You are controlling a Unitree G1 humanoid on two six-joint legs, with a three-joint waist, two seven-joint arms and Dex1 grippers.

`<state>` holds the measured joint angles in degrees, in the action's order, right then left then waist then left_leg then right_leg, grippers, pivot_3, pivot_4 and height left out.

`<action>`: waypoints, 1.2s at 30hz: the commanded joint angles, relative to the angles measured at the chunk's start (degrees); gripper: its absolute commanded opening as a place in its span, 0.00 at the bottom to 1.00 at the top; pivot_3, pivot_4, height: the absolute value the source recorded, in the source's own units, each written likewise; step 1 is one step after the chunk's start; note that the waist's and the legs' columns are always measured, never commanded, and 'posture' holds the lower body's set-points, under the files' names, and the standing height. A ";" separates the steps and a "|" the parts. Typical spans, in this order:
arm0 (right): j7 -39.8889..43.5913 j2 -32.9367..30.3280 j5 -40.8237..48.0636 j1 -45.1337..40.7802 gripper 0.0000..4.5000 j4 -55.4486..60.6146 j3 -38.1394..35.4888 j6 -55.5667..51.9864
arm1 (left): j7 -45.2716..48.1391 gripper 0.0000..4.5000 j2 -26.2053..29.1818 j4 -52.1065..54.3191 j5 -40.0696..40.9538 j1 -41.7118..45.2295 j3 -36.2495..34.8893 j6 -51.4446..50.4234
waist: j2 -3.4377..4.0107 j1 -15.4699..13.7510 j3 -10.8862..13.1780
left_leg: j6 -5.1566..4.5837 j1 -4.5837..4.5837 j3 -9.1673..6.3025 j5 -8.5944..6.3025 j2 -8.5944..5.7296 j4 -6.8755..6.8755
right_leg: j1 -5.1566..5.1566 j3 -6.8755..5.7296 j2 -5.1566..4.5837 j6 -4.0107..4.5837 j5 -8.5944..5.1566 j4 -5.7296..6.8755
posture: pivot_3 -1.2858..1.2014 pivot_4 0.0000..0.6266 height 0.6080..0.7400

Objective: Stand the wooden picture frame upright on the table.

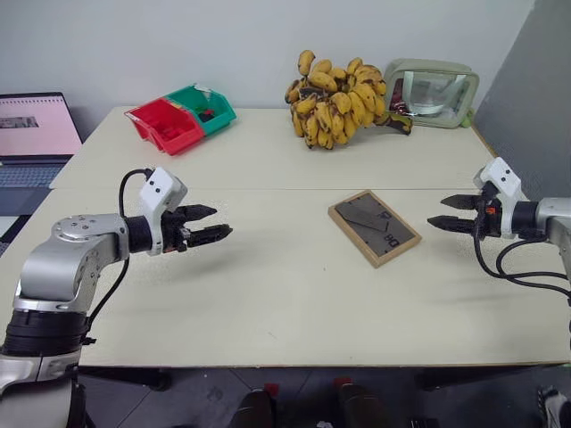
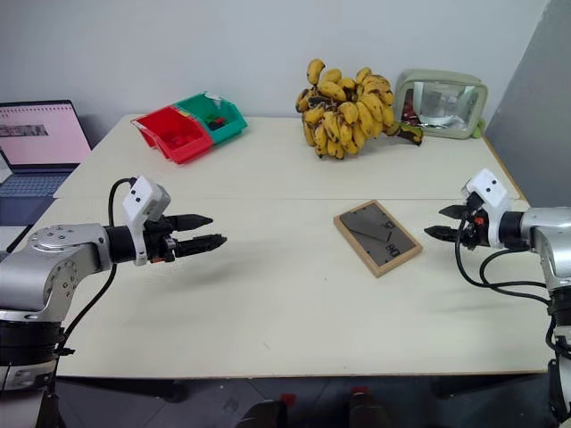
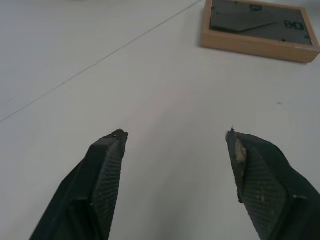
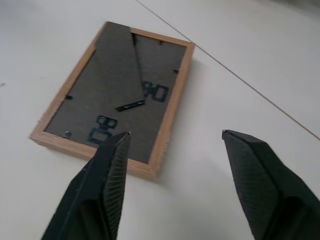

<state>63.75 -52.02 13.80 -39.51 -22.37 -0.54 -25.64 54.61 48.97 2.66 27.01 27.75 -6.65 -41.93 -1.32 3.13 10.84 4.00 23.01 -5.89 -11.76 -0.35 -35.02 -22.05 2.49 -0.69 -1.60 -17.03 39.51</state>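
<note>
Wooden picture frame (image 1: 374,226) flat on the table (image 1: 268,294), face down, dark back board with stand flap up, just on the near side of the seam line (image 1: 268,188). Between the two grippers, nearer the right one, touched by neither.

Left gripper (image 1: 214,223) above the table surface, well apart from the frame, pointing toward it across bare tabletop. Fingers (image 3: 107,170) apart, nothing between them; frame seen ahead of the tips, off toward the right finger's side in the left wrist view.

Right gripper (image 1: 443,212) near the frame's right edge, not touching, aimed inward and slightly down. Fingers (image 4: 112,175) spread, empty; frame just ahead of the tips in the right wrist view, its near corner in front of one finger.

Beyond both grippers, at the far side of the table: bunch of bananas (image 1: 337,100) roughly in line with the frame, green-rimmed clear pouch (image 1: 432,92) just beside it toward the right gripper's side, red bin (image 1: 166,125) and green bin (image 1: 206,106) touching each other on the left gripper's side. Laptop (image 1: 34,134) off the table, outward of the left arm.
</note>
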 commanded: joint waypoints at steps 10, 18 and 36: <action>-11.66 8.55 -18.03 -12.69 0.01 -21.58 10.23 19.27 | 0.35 0.34 -1.83 3.63 6.11 2.45 -2.38 -5.05 | 0.01 0.22 0.01 | 0.01 -0.02 0.08 0.00 0.00 0.00 | -0.05 0.04 0.03 0.01 0.00 0.07 | 0.52 0.24 1.00; -18.73 16.57 -26.14 -20.81 0.00 -40.30 15.17 29.35 | 0.46 0.66 0.02 6.59 6.36 -1.15 -2.10 -5.76 | 0.01 0.31 0.01 | 0.02 -0.01 0.09 0.01 0.00 0.01 | -0.08 0.08 0.01 0.02 0.01 0.09 | 0.52 0.24 1.00; -7.54 26.03 -19.59 -17.26 0.00 -38.14 9.08 31.07 | -1.64 0.86 4.50 12.18 5.61 -11.87 -4.11 -7.81 | 0.00 1.59 0.00 | 0.01 -0.07 -0.01 0.01 0.02 0.01 | -0.06 0.05 0.06 0.03 0.00 0.27 | 0.52 0.24 1.00</action>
<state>53.62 -27.20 -7.28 -58.13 -65.09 8.75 5.73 51.37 51.28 13.26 31.88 16.71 -8.36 -49.77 -1.32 4.72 10.84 4.01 22.94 -5.90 -11.75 -0.32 -35.02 -22.11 2.54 -0.63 -1.56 -17.03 39.77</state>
